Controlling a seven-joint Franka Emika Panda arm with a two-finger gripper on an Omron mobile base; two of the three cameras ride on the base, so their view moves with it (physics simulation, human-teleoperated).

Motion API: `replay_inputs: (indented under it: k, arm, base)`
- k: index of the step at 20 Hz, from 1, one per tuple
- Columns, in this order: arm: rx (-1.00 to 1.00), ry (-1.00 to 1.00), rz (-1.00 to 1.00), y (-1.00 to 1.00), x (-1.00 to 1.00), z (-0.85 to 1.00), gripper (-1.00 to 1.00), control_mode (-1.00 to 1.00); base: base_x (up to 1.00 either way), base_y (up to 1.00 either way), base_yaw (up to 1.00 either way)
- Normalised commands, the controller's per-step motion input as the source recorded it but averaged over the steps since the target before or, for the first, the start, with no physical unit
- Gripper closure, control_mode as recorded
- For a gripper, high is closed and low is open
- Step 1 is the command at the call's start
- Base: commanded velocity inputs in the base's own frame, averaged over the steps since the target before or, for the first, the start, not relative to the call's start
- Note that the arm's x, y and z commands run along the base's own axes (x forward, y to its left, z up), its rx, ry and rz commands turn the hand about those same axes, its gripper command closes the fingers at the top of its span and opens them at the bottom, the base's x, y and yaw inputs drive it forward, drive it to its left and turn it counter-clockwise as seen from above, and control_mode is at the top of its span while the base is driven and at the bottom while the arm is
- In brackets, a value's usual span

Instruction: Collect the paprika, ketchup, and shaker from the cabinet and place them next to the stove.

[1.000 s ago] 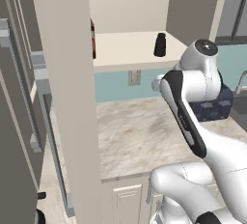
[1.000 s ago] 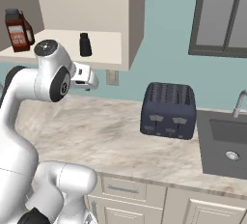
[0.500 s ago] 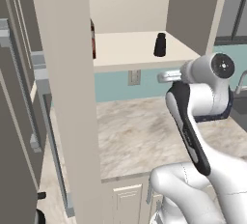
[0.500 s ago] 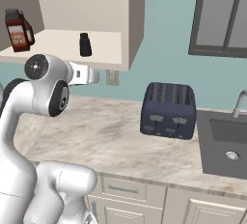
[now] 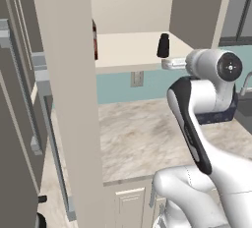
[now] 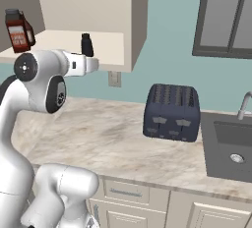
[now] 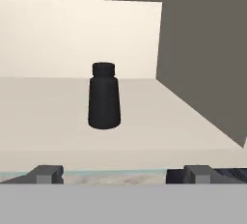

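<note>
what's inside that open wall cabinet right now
On the shelf of the cabinet stand a small black shaker near the front and a red-brown bottle further along. The door edge hides the rest.

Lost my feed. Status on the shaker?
Gripper open, level with shelf edge. Shaker upright in cabinet, untouched. Nothing between.

Kitchen: marble counter (image 6: 108,138), toaster (image 6: 172,112), sink (image 6: 231,146), cabinet (image 6: 135,20)

A black shaker (image 7: 104,96) stands on the beige shelf of the cabinet (image 6: 129,20), alongside a dark red-brown ketchup (image 6: 18,30) bottle with a pale label. Below, a dark ribbed toaster (image 6: 172,112) sits on the beige-and-grey marbled counter (image 6: 103,141) against a teal wall (image 6: 170,30).
</note>
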Motion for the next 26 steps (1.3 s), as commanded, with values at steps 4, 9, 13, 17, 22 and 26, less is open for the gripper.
replay_inputs:
  k: [4,9,13,17,22,26]
  arm:
    - [0.00,-0.08,0.00,0.07,0.00,0.26,-1.00,-1.00]
    - [0.00,-0.01,0.00,0.14,0.02,0.02,-1.00,-1.00]
    - [0.00,-0.03,0.00,0.16,0.06,0.00,-1.00,-1.00]
    - [0.00,-0.01,0.00,0.13,0.17,0.00,-1.00,-1.00]
    - [0.01,-0.01,0.00,0.04,0.23,0.00,-1.00,-1.00]
    - [0.02,-0.01,0.00,0.00,0.25,0.00,-1.00,-1.00]
  base:
    - [0.00,0.00,0.00]
    - [0.00,0.00,0.00]
    - [0.00,0.00,0.00]
    - [0.00,0.00,0.00]
    - [0.00,0.00,0.00]
    - [0.00,0.00,0.00]
